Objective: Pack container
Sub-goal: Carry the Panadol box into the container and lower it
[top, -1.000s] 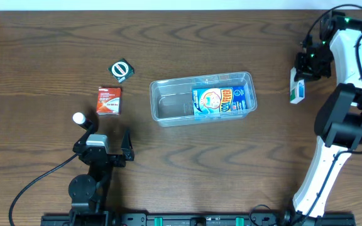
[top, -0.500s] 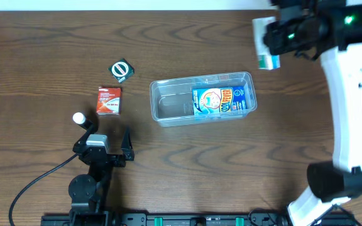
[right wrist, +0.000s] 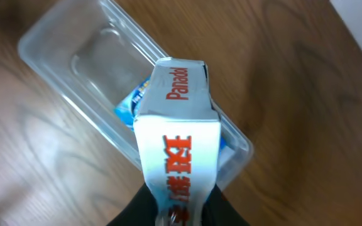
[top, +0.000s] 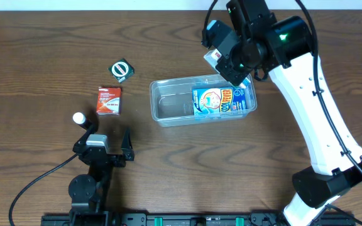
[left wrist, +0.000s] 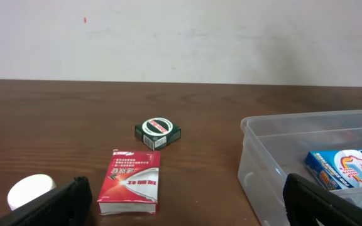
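Clear container (top: 168, 107) upright mid-table (blue packet (top: 222, 100) inside, right end)

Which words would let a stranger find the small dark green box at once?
Start at the clear container mid-table and look left. Two small boxes lie there: the dark green box is the farther one, with a white ring on top, unlike the red box.

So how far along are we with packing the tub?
Done: one blue printed packet lies in the clear plastic rectangular tub. In hand: the right arm's fingers grip a white box with red lettering over the tub. Left: the red carton, green-black small box and white round cap lie outside the tub, near the open left fingers, untouched.
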You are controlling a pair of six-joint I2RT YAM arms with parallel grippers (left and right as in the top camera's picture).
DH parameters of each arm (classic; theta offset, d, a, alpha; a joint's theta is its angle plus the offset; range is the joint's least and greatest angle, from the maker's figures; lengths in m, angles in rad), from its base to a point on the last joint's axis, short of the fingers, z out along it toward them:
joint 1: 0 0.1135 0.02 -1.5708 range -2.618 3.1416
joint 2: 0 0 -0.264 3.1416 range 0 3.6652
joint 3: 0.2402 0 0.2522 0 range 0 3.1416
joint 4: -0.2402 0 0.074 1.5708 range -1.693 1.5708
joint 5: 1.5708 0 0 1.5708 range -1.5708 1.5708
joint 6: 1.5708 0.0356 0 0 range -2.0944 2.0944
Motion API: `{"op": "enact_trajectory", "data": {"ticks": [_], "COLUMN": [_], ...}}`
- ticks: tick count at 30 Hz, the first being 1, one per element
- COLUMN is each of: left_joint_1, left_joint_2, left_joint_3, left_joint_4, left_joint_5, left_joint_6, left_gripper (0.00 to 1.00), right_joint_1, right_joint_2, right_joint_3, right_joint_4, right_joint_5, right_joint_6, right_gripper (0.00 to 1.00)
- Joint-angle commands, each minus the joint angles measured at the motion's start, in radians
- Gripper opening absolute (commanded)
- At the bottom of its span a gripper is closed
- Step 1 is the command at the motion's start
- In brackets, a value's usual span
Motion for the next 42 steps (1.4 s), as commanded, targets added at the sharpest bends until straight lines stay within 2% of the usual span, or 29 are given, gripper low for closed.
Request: {"op": "enact_trajectory", "data": {"ticks": [1,9,12,20,27,32,33,35,39,42], "left_joint_1": [0.006,0.006,0.006,0.006,0.006,0.006,0.006,0.006,0.006,0.006], "left_joint_2": [-0.005,-0.005,-0.005,-0.005,-0.005,-0.005,-0.005,-0.005,-0.005,-0.005], "left_joint_3": [-0.017,-0.017,-0.017,-0.017,-0.017,-0.017,-0.017,-0.017,-0.017,-0.017], "left_joint_4": [-0.035,-0.035,-0.035,-0.035,-0.035,-0.035,-0.035,-0.035,-0.035,-0.035], "left_joint_5": [0.007,0.007,0.007,0.007,0.007,0.007,0.007,0.007,0.007,0.007], "left_joint_6": [0.006,0.006,0.006,0.006,0.006,0.006,0.006,0.006,0.006,0.006], "left_gripper": [0.98,0.98,0.98,0.98,0.98,0.98,0.98,0.98,0.98,0.98], "right_joint_1": [0.004,0.005,0.005,0.005,0.005,-0.010,-0.016,-0.031,-0.061,-0.081], "right_joint_2": [0.004,0.004,0.004,0.004,0.004,0.005,0.005,0.008,0.015,0.022], "right_joint_3": [-0.016,-0.150,-0.221,-0.291,-0.291,-0.293,-0.295,-0.295,-0.295,-0.295], "right_joint_4": [0.006,0.056,0.101,0.182,0.199,0.196,0.197,0.198,0.198,0.201], "right_joint_5": [0.050,0.050,0.066,0.090,0.061,0.066,0.072,0.075,0.075,0.075], "right_joint_6": [-0.119,-0.301,-0.361,-0.344,-0.210,-0.011,0.028,0.090,0.166,0.208], "right_gripper": [0.22,0.30,0.28,0.21,0.18,0.05,0.06,0.26,0.30,0.29]}}
